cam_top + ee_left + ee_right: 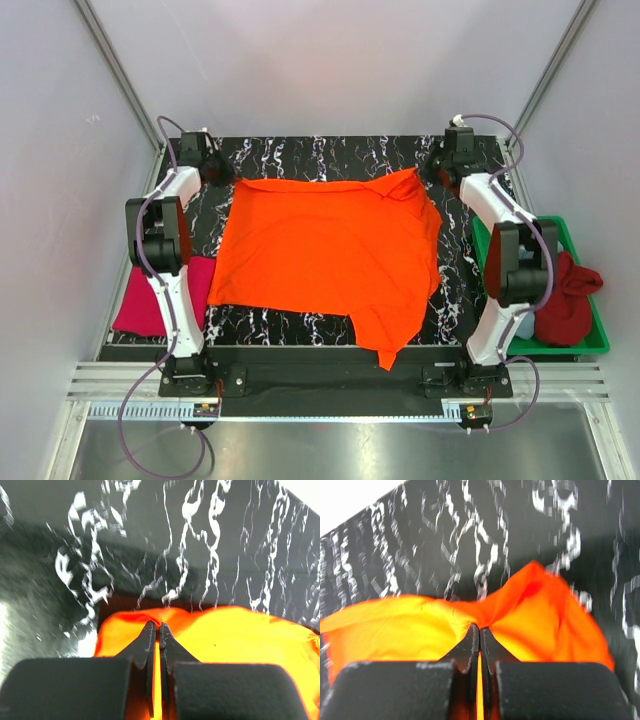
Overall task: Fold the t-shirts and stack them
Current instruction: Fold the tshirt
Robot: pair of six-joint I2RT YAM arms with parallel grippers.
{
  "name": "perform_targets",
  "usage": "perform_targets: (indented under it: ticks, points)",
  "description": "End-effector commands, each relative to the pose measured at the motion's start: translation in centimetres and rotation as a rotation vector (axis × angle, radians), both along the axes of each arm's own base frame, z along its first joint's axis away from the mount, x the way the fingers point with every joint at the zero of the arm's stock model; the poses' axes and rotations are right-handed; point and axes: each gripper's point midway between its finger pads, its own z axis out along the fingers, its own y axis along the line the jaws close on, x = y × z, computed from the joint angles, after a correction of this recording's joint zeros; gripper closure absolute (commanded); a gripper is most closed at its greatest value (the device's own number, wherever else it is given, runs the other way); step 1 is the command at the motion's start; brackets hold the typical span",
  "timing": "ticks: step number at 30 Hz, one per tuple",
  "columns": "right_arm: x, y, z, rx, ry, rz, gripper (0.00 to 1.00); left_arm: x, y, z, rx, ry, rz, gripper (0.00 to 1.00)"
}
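Observation:
The bright orange t-shirt (325,250) lies spread over the black marbled table, one sleeve hanging over the near edge. My left gripper (222,174) is shut on its far left corner; in the left wrist view the orange cloth (240,635) is pinched between the closed fingertips (148,635). My right gripper (432,172) is shut on the far right corner; in the right wrist view the cloth (395,625) bunches at the closed fingertips (472,637). A magenta-pink t-shirt (145,298) lies at the left table edge. A dark red t-shirt (565,300) sits in the tray. The light blue shirt is mostly hidden.
A green plastic tray (598,335) stands at the right of the table, behind the right arm. The black marbled tabletop (330,150) shows along the far edge. White walls and metal frame posts enclose the table.

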Motion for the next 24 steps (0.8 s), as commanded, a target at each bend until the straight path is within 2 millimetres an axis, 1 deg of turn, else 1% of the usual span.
perform_targets:
  ticks: [1, 2, 3, 4, 5, 6, 7, 8, 10, 11, 12, 13, 15, 17, 18, 19, 24]
  points:
    - [-4.2, 0.6, 4.4, 0.108, 0.015, -0.025, 1.0, -2.2, -1.0, 3.0, -0.08, 0.007, -0.016, 1.0]
    - [-5.3, 0.9, 3.8, 0.14, 0.049, -0.025, 1.0, -3.1, -1.2, 3.1, -0.085, 0.033, -0.018, 1.0]
    - [-6.5, 1.1, 4.4, 0.154, 0.066, -0.019, 1.0, -3.8, -1.3, 2.9, -0.089, 0.052, -0.022, 1.0]
    - [-7.2, 1.2, 4.5, 0.163, 0.078, -0.018, 1.0, -4.3, -1.4, 2.9, -0.094, 0.067, -0.026, 1.0]
    - [-8.2, 1.4, 3.8, 0.183, 0.108, -0.024, 1.0, -5.0, -1.5, 3.4, -0.091, 0.073, -0.027, 1.0]
    - [-9.2, 1.5, 4.1, 0.195, 0.117, -0.026, 1.0, -5.8, -1.3, 2.9, -0.09, 0.097, -0.021, 1.0]
    - [-9.8, 1.5, 4.0, 0.205, 0.129, -0.029, 1.0, -6.3, -1.3, 2.7, -0.086, 0.109, -0.022, 1.0]
    - [-10.8, 1.8, 3.0, 0.218, 0.166, -0.019, 1.0, -7.1, -1.3, 2.7, -0.083, 0.133, -0.022, 1.0]
    - [-11.9, 2.0, 2.9, 0.236, 0.183, -0.016, 1.0, -7.8, -1.0, 2.5, -0.07, 0.152, -0.028, 1.0]
    - [-12.7, 2.2, 2.2, 0.244, 0.205, -0.011, 1.0, -8.3, -0.9, 2.3, -0.064, 0.173, -0.03, 1.0]
    - [-13.2, 2.1, 2.2, 0.245, 0.21, -0.009, 1.0, -8.6, -0.7, 2.5, -0.054, 0.174, -0.038, 1.0]
    - [-13.9, 2.1, 1.5, 0.242, 0.23, -0.011, 1.0, -8.8, -0.4, 2.5, -0.047, 0.181, -0.036, 1.0]
    - [-14.8, 2.0, 1.1, 0.231, 0.252, -0.01, 1.0, -9.7, 0.2, 2.3, -0.023, 0.213, -0.032, 1.0]
    - [-15.5, 1.8, 0.4, 0.22, 0.278, -0.011, 1.0, -10.5, 0.4, 2.0, -0.017, 0.242, -0.037, 1.0]
    - [-15.8, 1.8, 0.4, 0.219, 0.277, -0.01, 1.0, -10.7, 0.6, 1.8, -0.011, 0.251, -0.044, 1.0]
    - [-16.1, 1.7, 0.1, 0.217, 0.287, -0.015, 1.0, -11.1, 0.6, 1.6, -0.009, 0.266, -0.048, 1.0]
    - [-17.1, 0.7, 0.2, 0.165, 0.284, -0.034, 1.0, -12.4, 1.4, 0.7, 0.028, 0.3, -0.053, 1.0]
